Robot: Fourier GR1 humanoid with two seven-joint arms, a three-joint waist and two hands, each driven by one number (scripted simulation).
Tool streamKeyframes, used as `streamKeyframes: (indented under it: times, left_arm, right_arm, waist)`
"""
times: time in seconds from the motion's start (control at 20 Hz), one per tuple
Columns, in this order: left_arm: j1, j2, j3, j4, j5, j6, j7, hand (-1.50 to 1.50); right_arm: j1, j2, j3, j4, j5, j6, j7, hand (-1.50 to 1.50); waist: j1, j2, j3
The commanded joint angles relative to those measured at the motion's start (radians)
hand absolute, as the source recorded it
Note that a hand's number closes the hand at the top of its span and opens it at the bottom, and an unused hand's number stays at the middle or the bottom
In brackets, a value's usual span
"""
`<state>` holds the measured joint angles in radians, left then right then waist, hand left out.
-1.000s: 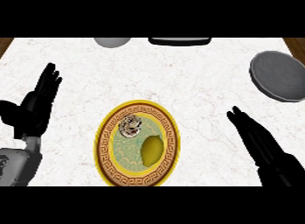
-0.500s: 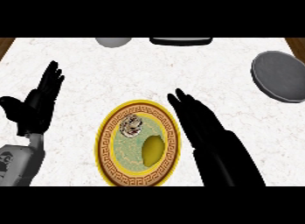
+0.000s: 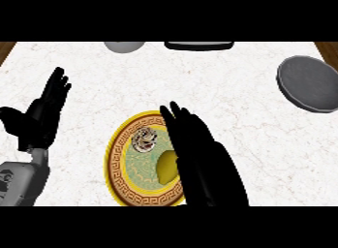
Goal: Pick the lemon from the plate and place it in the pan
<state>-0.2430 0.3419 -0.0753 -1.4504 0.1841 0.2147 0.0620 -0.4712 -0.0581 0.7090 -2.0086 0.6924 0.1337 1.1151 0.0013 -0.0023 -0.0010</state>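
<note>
On a white marble counter (image 3: 222, 87) edged by brown wood, the right hand (image 3: 200, 150), fingers straight, covers part of the lemon (image 3: 167, 165) on its gold-rimmed plate (image 3: 121, 169); left hand (image 3: 39, 116) rests open; grey pan (image 3: 313, 85) far right.

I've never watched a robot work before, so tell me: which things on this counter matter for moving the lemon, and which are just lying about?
Part of the job:
- lemon
- plate under it
- pan, far right
- right hand, open over the plate

Just there:
- left hand, resting open at the left
- grey bowl, back edge
- dark tray, back edge
</note>
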Motion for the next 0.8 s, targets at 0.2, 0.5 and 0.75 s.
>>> streamKeyframes:
  times: [0.2, 0.5, 0.75]
  left_arm:
    - [0.025, 0.005, 0.025, -0.003, -0.011, -0.024, -0.009, 0.00]
    - [-0.028, -0.040, 0.031, 0.053, -0.037, -0.020, -0.018, 0.00]
    - [-0.010, -0.036, 0.068, 0.046, -0.035, -0.054, -0.044, 0.00]
  right_arm:
    - [0.047, 0.056, 0.035, 0.061, 0.092, 0.030, 0.168, -1.50]
    - [0.111, 0.041, -0.067, 0.179, 0.038, 0.064, -0.033, -1.50]
    - [0.081, 0.057, -0.052, 0.227, -0.023, 0.081, -0.023, -1.50]
  waist:
    - [-0.003, 0.000, 0.000]
    - [-0.003, 0.003, 0.001]
    - [0.000, 0.003, 0.001]
